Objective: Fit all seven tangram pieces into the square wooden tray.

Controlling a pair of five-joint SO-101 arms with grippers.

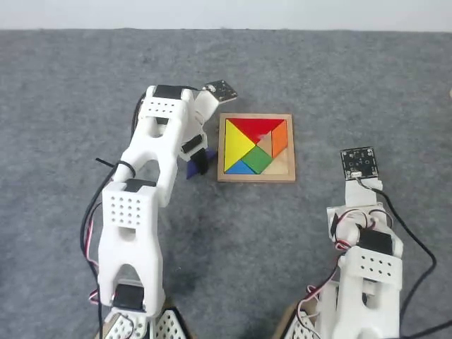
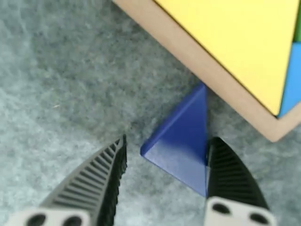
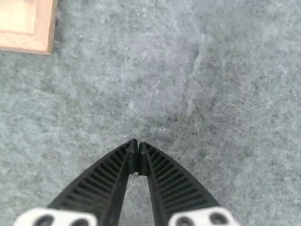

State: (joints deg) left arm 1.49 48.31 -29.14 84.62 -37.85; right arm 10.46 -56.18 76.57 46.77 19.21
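The square wooden tray [image 1: 256, 179] lies at mid-table with red [image 1: 254, 128], yellow [image 1: 236, 145], orange [image 1: 280, 138], green [image 1: 258, 160] and light blue [image 1: 240, 167] pieces in it; bare wood shows at its near right corner. A dark blue triangle [image 2: 183, 146] lies on the carpet just outside the tray's [image 2: 221, 82] left edge, beside the yellow piece [image 2: 235, 42]. My left gripper [image 2: 168, 139] is open and straddles this triangle [image 1: 192, 169], one finger touching its side. Right of the tray [image 3: 28, 28], my right gripper [image 3: 138, 143] hangs shut over bare carpet.
Grey carpet covers the table. The left arm [image 1: 152, 162] stretches up the left side toward the tray. The right arm [image 1: 364, 247] stands at the near right with its camera board [image 1: 359, 162] pointing straight to the back.
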